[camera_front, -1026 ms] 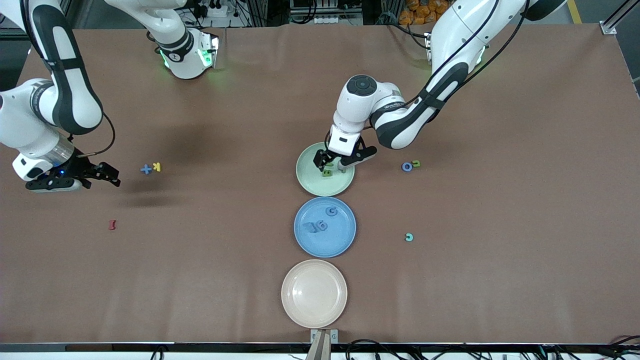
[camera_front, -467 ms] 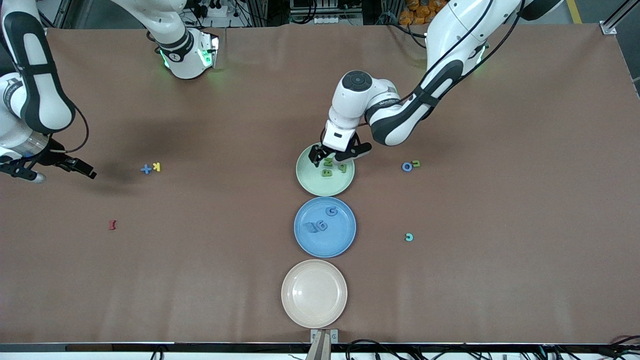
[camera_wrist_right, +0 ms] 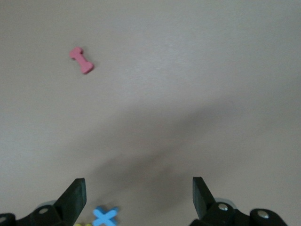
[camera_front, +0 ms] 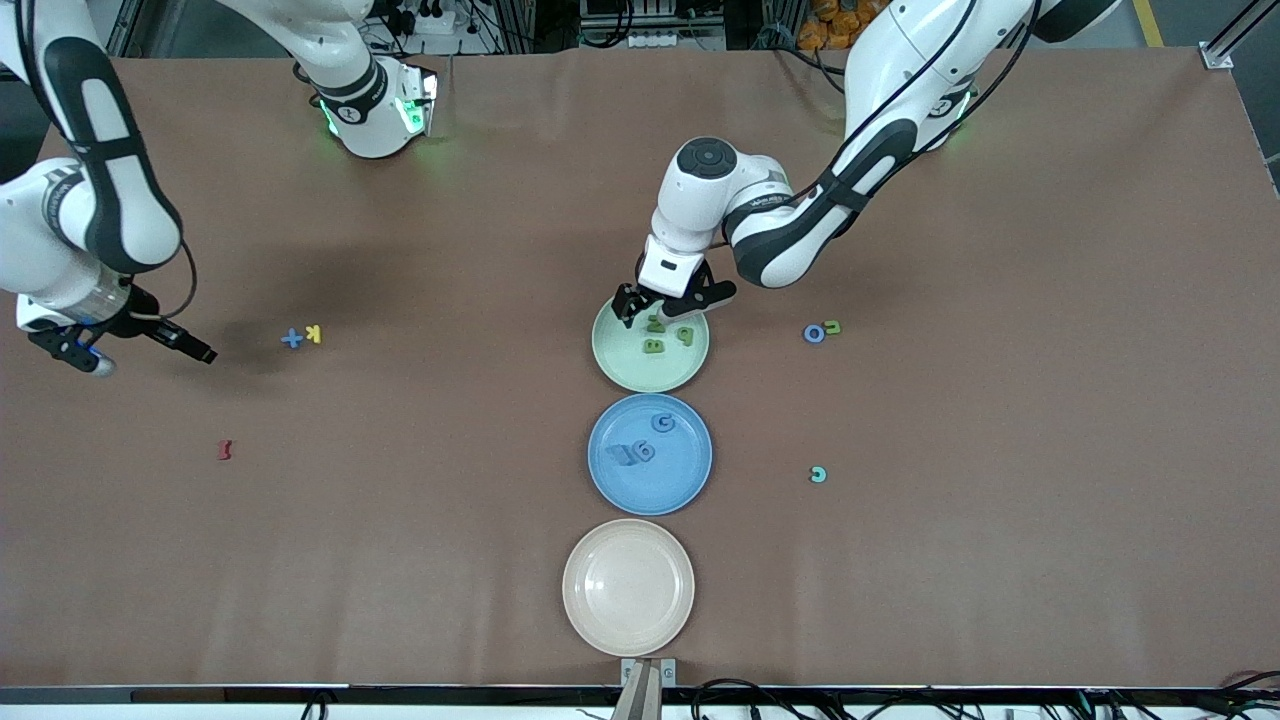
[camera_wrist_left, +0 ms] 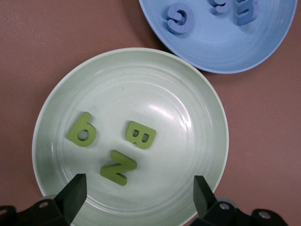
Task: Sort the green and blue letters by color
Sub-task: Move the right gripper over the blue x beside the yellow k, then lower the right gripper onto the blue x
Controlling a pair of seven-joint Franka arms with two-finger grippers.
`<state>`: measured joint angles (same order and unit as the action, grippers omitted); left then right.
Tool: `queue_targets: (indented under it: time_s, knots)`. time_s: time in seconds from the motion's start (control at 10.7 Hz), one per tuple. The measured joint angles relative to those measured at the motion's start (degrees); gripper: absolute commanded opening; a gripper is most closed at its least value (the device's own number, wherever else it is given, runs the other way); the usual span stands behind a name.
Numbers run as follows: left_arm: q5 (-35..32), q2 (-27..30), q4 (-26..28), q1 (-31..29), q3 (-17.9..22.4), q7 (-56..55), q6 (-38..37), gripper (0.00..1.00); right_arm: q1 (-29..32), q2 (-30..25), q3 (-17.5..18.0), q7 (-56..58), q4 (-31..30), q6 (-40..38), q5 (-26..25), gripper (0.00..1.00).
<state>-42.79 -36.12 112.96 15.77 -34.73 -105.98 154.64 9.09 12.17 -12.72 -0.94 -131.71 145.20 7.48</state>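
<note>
Moved: left pincer (camera_front: 668,303) open, above green plate (camera_front: 612,360) | right pincer (camera_front: 125,345) spread, empty, well apart | done: three green letters (camera_wrist_left: 140,135) on it, blue plate (camera_front: 690,480) beside holds three | left: blue plus (camera_front: 291,339), blue ring (camera_front: 814,334)

This is a robotics lab, set up for table-top handling trials. Two white industrial arms (camera_front: 770,220) are bolted along one edge of a wide table (camera_front: 1000,560) covered in plain brown sheeting, with green status lights glowing at their bases. Past that edge, bundles of black cables (camera_front: 640,20), power strips and metal framing crowd the floor. The props are test pieces: three plastic plates (camera_front: 628,640) in a row and small toy letters (camera_front: 654,346) scattered around.
</note>
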Motion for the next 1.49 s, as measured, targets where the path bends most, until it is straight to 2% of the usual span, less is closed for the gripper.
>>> queue_targets:
  time_s: [0.28, 0.37, 0.56, 0.84, 1.49]
  knots:
    - [0.0, 0.0, 0.0, 0.0, 0.0, 0.0, 0.0, 1.0, -5.9, 0.0, 0.3, -17.8, 0.0, 0.3, -10.9, 1.0]
    - [0.0, 0.0, 0.0, -0.1, 0.1, 0.0, 0.0, 1.0, -6.6, 0.0, 0.5, -20.6, -0.5, 1.2, -12.7, 1.0]
    - [0.0, 0.0, -0.1, -0.2, 0.2, 0.0, 0.0, 1.0, -6.6, 0.0, 0.6, -21.2, -4.8, 8.6, -13.3, 1.0]
    - [0.0, 0.0, -0.1, -0.2, 0.2, 0.0, 0.0, 1.0, -7.8, 0.0, 0.7, -22.4, -10.2, 13.9, -13.5, 1.0]
    - [0.0, 0.0, -0.1, -0.3, 0.2, 0.0, 0.0, 1.0, -9.1, 0.0, 0.9, -23.6, -13.2, 15.8, -13.5, 1.0]
